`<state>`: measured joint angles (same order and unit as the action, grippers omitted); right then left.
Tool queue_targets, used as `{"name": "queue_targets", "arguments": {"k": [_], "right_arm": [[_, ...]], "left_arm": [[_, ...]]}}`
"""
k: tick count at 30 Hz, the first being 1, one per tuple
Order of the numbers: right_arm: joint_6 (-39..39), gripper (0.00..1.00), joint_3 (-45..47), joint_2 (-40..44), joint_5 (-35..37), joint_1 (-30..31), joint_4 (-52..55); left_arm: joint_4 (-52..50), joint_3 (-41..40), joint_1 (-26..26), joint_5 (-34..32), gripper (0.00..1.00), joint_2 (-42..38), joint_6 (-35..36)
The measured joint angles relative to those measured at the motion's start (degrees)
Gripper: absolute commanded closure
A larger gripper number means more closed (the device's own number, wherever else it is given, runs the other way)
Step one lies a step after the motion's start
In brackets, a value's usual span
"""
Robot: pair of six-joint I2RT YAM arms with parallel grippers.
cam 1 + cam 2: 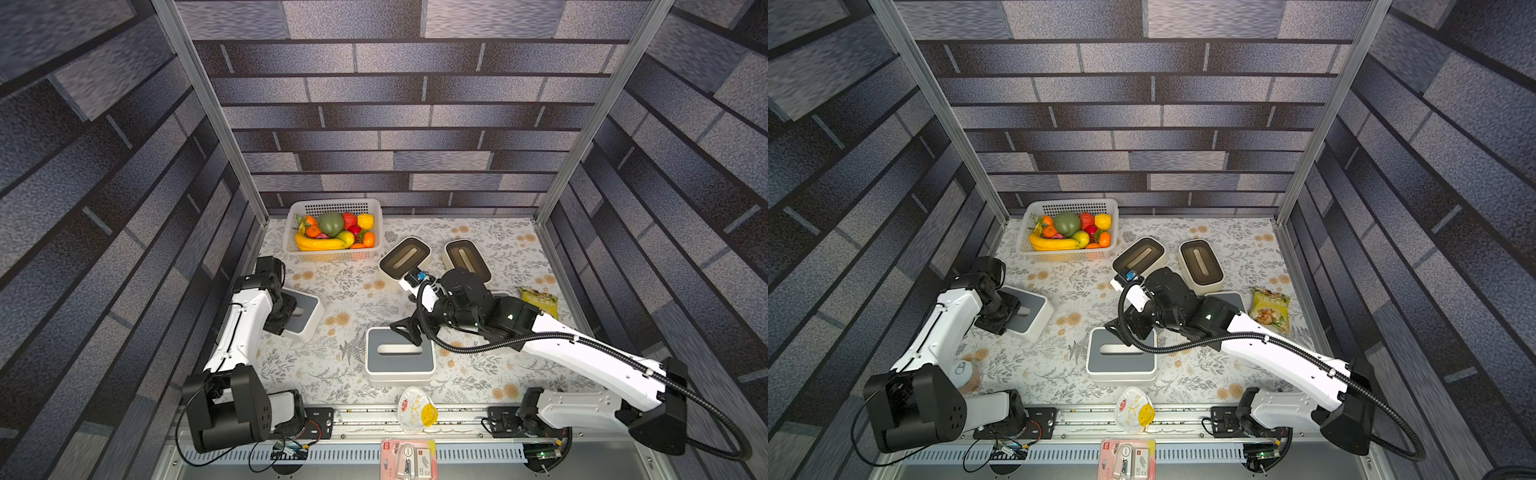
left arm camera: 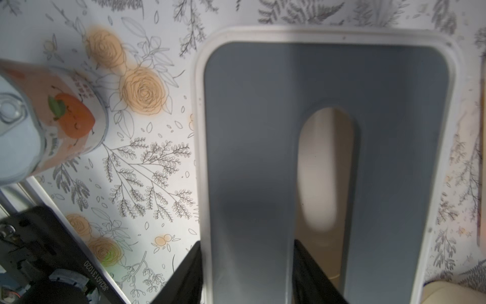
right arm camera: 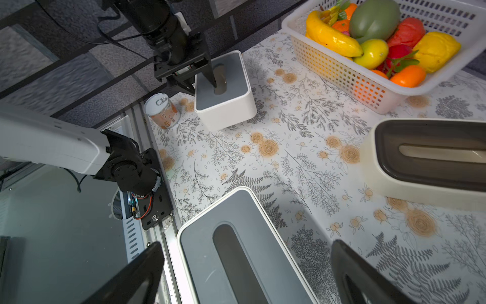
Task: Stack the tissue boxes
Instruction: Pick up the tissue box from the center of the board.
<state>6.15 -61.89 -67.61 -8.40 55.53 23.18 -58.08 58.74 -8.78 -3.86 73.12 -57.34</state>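
Out of sight
A grey-lidded tissue box [image 1: 1230, 297] near the worktop's right edge lies mostly under the right arm [image 1: 1287, 360]; one of the left jaws is hidden inside the left-edge tissue box [image 3: 226, 110] slot; the snack bag [image 1: 1269, 309] print is unreadable.

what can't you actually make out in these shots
Third grey-lidded box: mostly hidden behind the right arm in both top views.
Can: cut off by the left wrist view's edge; label blurred.
Pink pack: cut by the bottom edge in both top views.
Snack bag: print too small to read.
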Motion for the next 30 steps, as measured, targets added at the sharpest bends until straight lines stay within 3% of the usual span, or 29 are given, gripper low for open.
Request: {"name": "queue_targets", "arguments": {"k": [4,11,18,27,30], "right_arm": [[3.2,0.00,4.6,2.5,-0.1,-3.2,1.0],[5.3,0.00,5.9,3.4,0.0,-3.5,2.4],[8.1,0.00,7.4,4.6,-1.6,-5.1,2.0],[10.2,0.00,10.4,7.1,-2.4,-6.0,2.1],[10.8,0.00,11.4,9.1,-2.4,-6.3,2.2]], "left_arm": [[0.2,2.6,2.5,-1.6,0.55,-0.9,6.9],[-0.9,4.7,6.2,-3.2,0.58,-1.2,16.1],[-1.8,12.8,13.7,-5.7,0.59,-1.2,27.5],[-1.8,14.9,18.9,-1.4,0.56,-2.2,40.3],[-2.2,15.0,19.7,1.0,0.61,-2.4,44.3]]}}
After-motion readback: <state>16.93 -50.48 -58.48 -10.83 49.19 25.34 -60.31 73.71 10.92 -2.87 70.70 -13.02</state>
